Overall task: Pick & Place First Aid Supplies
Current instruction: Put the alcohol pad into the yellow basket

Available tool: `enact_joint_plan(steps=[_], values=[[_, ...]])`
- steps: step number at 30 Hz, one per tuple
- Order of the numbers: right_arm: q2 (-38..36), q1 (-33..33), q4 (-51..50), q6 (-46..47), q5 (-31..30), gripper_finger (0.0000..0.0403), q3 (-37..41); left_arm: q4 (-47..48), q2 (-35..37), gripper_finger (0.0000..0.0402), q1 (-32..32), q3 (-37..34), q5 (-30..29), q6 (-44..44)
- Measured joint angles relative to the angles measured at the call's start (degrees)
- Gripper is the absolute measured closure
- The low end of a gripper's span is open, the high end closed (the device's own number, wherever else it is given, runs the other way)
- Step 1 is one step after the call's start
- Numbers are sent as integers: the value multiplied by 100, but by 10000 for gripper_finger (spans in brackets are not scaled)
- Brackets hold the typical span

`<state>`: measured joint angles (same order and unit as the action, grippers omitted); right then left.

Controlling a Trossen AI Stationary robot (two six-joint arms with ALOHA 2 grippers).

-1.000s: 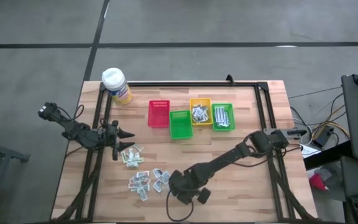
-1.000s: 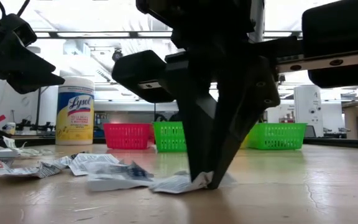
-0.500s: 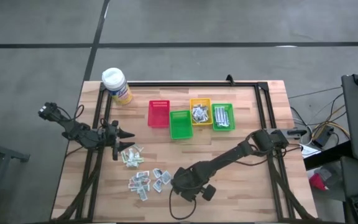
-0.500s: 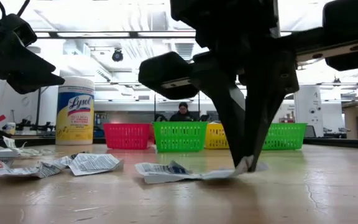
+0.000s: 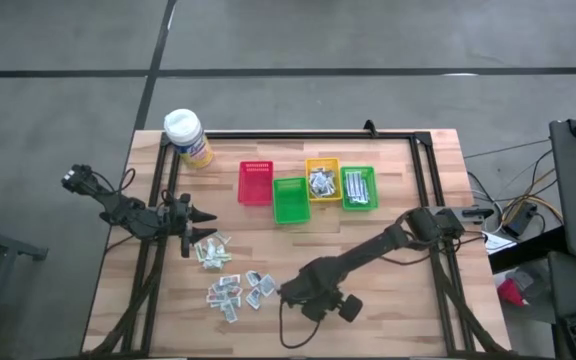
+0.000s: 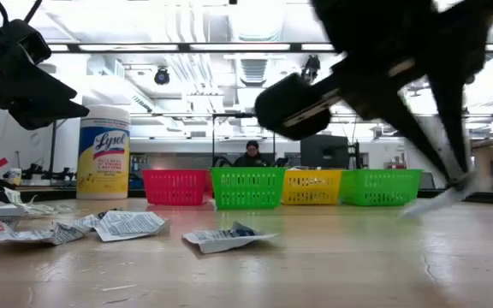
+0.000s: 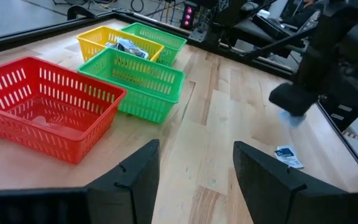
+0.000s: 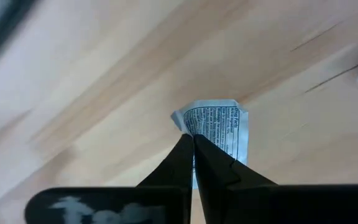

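Note:
The first aid supplies are small white printed packets. One cluster (image 5: 211, 250) lies below my left gripper (image 5: 208, 217), a second cluster (image 5: 232, 290) nearer the table's near edge, all flat on the wood. In the low view they show as a row (image 6: 127, 225) with one lone packet (image 6: 226, 237). My right gripper (image 5: 300, 293) is right of the second cluster, shut on one packet (image 8: 219, 127). My left gripper (image 7: 196, 177) hovers open above the table's left part, touching nothing. My right gripper pinches one white printed packet between its two fingers (image 8: 185, 155), at an edge of the packet (image 8: 197, 124). The fingers come from above, slanting down. The packet (image 6: 435, 202) sticks out past the fingertips and looks lifted clear of the table.
Four small bins stand in a row toward the far edge: red (image 5: 255, 182), green (image 5: 290, 200), yellow (image 5: 322, 180) with packets inside, green (image 5: 358, 187) with packets inside. A yellow wipes bottle (image 5: 188, 137) stands at the far left corner. A person sits in the room behind.
My right gripper, now shut, has moved toward the table's right edge and upward. It dragged one packet out of the near cluster along the wood, then raised it off the table. One neighbouring packet was left lying alone.

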<state>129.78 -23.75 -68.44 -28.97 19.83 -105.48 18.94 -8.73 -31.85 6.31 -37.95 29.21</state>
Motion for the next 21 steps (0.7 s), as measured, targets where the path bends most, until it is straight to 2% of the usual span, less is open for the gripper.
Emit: enact_joint_plan(steps=[9, 12, 21], values=[[-7, 178, -1236, 8, 1444, 394, -854, -1, 2, 204, -1, 0, 0, 3], [-7, 279, -1370, 29, 1940, 394, -1158, 0, 0, 204, 0, 0, -1, 95], [-9, 850, -1370, -92, 3966, 394, -1958, 0, -2, 204, 1, 0, -2, 129]])
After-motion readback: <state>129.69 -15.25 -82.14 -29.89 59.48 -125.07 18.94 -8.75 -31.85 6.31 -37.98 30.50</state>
